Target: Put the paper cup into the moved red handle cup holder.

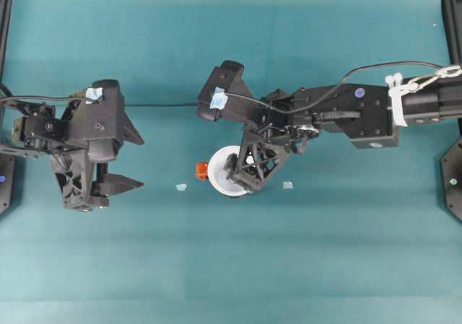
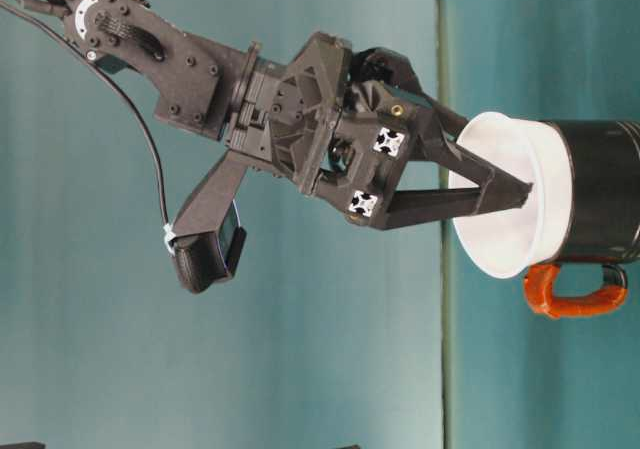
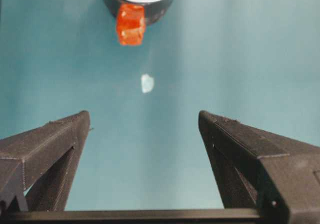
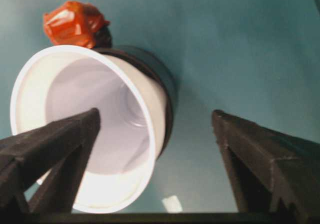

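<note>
White paper fills the space under my right gripper: the paper cup sits mouth-up inside the red handle cup holder, its wide rim flaring above the glossy black wall. My right fingers are spread apart, one reaching down inside the cup's mouth and the other outside the rim; I cannot tell whether either pad touches the paper. The cup's long axis runs nearly upright from the counter, though in the right wrist view the rim looks slightly tilted against the holder's edge. The holder's orange-red handle sticks out sideways toward my left arm. My left gripper hangs well apart from the holder, its fingers spread wide with nothing between them, pointing across the counter at the handle. A small pale scrap lies on the teal surface between them and the holder.
</note>
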### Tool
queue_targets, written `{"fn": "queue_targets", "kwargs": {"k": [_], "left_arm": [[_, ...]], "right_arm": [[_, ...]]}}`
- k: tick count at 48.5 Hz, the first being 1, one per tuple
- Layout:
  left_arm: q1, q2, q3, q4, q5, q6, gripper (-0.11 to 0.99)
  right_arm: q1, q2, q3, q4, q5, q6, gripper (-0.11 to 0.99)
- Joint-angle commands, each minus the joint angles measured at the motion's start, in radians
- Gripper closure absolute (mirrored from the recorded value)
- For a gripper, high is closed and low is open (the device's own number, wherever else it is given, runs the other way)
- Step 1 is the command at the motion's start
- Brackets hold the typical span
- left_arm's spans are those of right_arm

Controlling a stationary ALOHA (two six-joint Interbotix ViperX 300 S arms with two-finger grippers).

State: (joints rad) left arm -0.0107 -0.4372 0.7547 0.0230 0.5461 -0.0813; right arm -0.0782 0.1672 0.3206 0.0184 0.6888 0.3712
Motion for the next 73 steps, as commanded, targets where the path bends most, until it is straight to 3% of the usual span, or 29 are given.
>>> {"fn": "queue_targets", "kwargs": {"k": [1, 11, 16, 21, 31, 41, 47, 58, 64, 73], "left_arm": [[-0.003, -0.005, -0.017, 0.003, -0.005, -0.002, -0.08], [-0.003, -0.005, -0.015, 0.003, -0.005, -0.002, -0.08], [-0.003, -0.005, -0.015, 0.005, -0.005, -0.002, -0.08], [-0.003, -0.005, -0.015, 0.005, -0.005, -0.002, -0.08], [-0.003, -0.005, -0.015, 0.003, -0.005, -0.002, -0.08], [-0.003, -0.006, -0.015, 0.005, -0.005, -0.002, -0.08], [-0.003, -0.009, -0.012, 0.003, -0.005, -0.002, -0.08], [-0.003, -0.011, -0.012, 0.003, -0.005, -0.002, -0.08], [-0.003, -0.009, -0.011, 0.005, -0.005, -0.002, -0.08], [-0.003, -0.011, -0.011, 0.003, -0.005, -0.002, -0.08]], "right_arm": [[0.008, -0.008, -0.006, -0.006, -0.006, -0.009, -0.01], [0.008, -0.012, -0.005, -0.009, -0.015, -0.011, -0.03], [0.006, -0.021, -0.008, -0.034, -0.011, -0.012, -0.03], [0.006, -0.060, -0.008, -0.044, -0.008, -0.020, -0.03], [0.005, -0.172, 0.003, -0.043, 0.000, -0.048, -0.03], [0.011, -0.287, 0.044, -0.044, 0.000, -0.114, -0.02], [0.017, -0.345, 0.089, -0.043, -0.014, -0.170, -0.02], [0.031, -0.442, 0.202, -0.043, -0.121, -0.278, -0.02], [0.034, -0.491, 0.259, -0.043, -0.218, -0.305, -0.02], [0.034, -0.558, 0.344, -0.044, -0.321, -0.311, -0.03]]}}
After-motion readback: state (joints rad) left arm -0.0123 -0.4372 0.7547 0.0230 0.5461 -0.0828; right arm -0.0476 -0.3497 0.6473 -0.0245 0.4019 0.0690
